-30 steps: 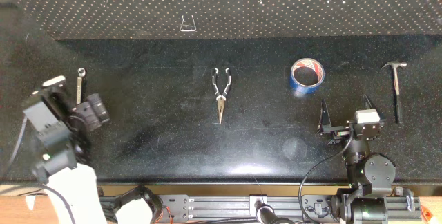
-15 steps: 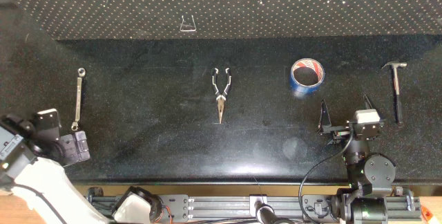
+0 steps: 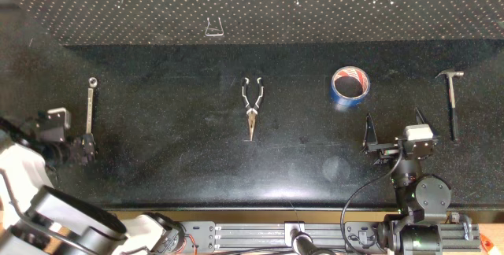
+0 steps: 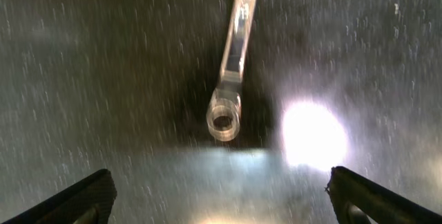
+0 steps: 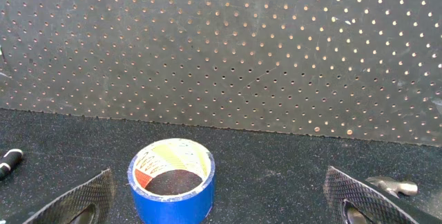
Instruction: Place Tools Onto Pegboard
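Left gripper [image 3: 82, 146] is low at the far left of the black speckled worktop [image 3: 181, 153], jaws spread wide, holding nothing. Its 2 black fingers [image 4: 86, 198] are at either side in the left wrist view, well apart.

Slim silver metal wrench [image 3: 89, 112] lies flat on the worktop, lengthwise toward the pegboard. Its near ring end [image 4: 224, 117] is just ahead of the fingertips, roughly centred between them, not touched. A bright glare patch [image 4: 314, 134] is on the worktop beside that ring end.

Black perforated pegboard [image 3: 252, 7] runs along the back, with 4 small metal hooks [image 3: 214, 27] on it, all bare.

Silver needle-nose pliers with white-tipped handles [image 3: 252, 107] lie mid-worktop, nose toward the arms, handles toward the pegboard.

Blue roll of tape [image 3: 350, 86] is right of the pliers, well apart from them. In the right wrist view it stands on its flat end, open core up, in front of the pegboard.

Right gripper [image 3: 394, 127] hangs near the arm base, in front of the tape roll, jaws wide apart, empty. The tape is not touched.

Small hammer with a metal head and dark handle [image 3: 451, 104] lies at the far right, head toward the pegboard, handle toward the arms, just right of the right gripper.

All 4 tools are on the worktop, 0 on the pegboard.
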You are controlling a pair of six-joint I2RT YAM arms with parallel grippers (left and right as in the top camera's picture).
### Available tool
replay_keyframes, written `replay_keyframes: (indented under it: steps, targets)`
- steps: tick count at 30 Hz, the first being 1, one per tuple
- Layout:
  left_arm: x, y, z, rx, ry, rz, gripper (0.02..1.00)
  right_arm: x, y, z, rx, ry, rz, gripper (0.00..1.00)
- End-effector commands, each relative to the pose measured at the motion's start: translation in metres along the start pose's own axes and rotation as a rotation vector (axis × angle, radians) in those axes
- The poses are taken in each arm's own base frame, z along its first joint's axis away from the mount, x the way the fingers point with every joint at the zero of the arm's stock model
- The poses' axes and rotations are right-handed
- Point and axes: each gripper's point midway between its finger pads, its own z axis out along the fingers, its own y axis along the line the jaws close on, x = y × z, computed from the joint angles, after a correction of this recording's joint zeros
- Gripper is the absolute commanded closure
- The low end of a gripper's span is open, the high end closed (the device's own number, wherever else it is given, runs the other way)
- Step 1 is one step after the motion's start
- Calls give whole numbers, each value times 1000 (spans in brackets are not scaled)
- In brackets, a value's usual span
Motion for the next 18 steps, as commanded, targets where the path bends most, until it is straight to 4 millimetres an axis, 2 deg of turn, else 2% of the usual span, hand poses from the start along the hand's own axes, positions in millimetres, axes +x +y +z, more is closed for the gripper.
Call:
replay_keyframes:
  steps: [1,8,11,15,18]
  targets:
    - [-49,-6,10,37,-46,54,25,1,4,0,-18,1,-11,20]
    - [-93,-28,38,90,-27,116,27,1,4,0,-18,1,-11,20]
    - [-104,-27,49,97,-18,67,23,1,4,0,-18,1,-11,20]
    - [-112,-26,58,102,-11,62,25,1,4,0,-18,1,-11,20]
    - [-110,-28,65,113,6,63,23,1,4,0,-18,1,-11,20]
